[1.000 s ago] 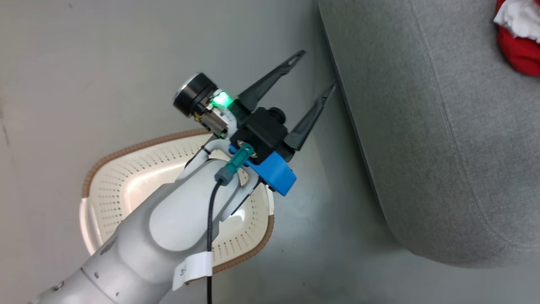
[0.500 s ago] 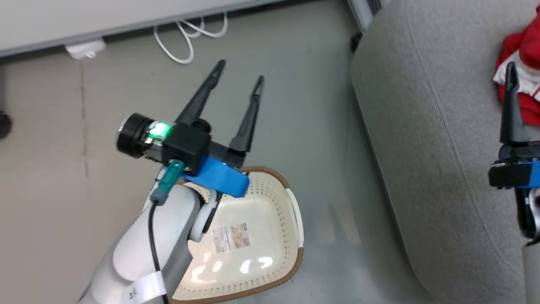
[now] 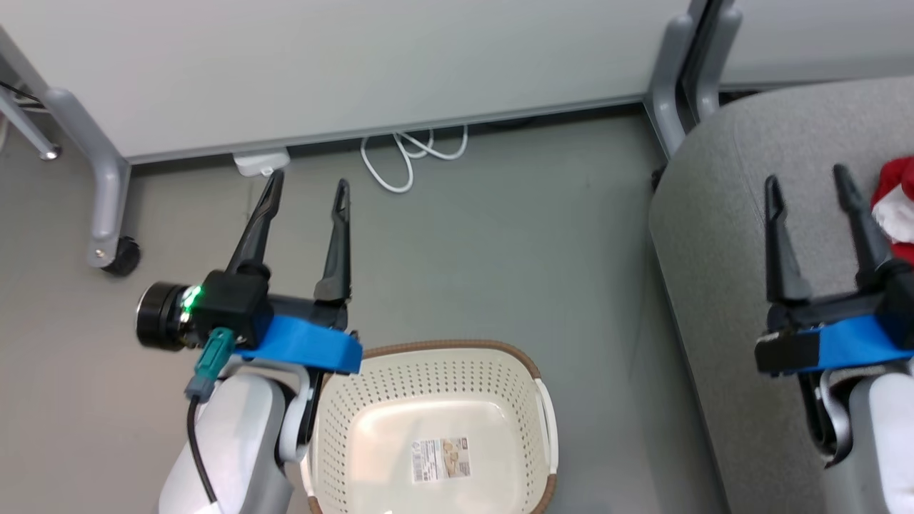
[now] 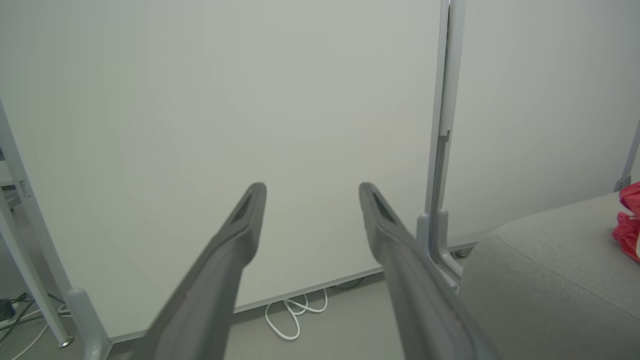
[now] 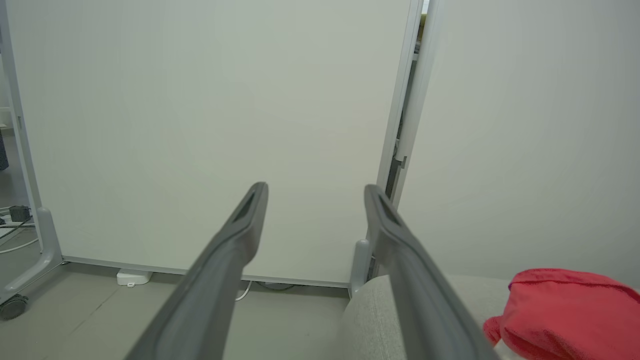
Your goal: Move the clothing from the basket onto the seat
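The cream basket (image 3: 532,389) with a brown rim stands on the floor at the bottom centre, with just a paper label on its bottom. Red and white clothing (image 3: 896,207) lies on the grey seat (image 3: 714,235) at the right edge. Red clothing (image 5: 565,310) also shows in the right wrist view, and clothing (image 4: 627,227) on the seat (image 4: 545,295) in the left wrist view. My left gripper (image 3: 307,189) hangs open above the floor, just left of the basket. Over the seat my right gripper (image 3: 807,178) is open, beside the clothing, holding nothing.
White partition panels (image 3: 357,64) on grey wheeled legs (image 3: 107,214) stand behind the floor. A coiled white cable (image 3: 407,153) and a white power block (image 3: 260,160) lie at the panel's foot. Another grey leg (image 3: 671,107) rises beside the seat's far corner.
The head camera has tilted up, bringing the panels into sight. My left gripper swung from pointing at the seat to pointing straight ahead. The right gripper came fully into view over the seat.
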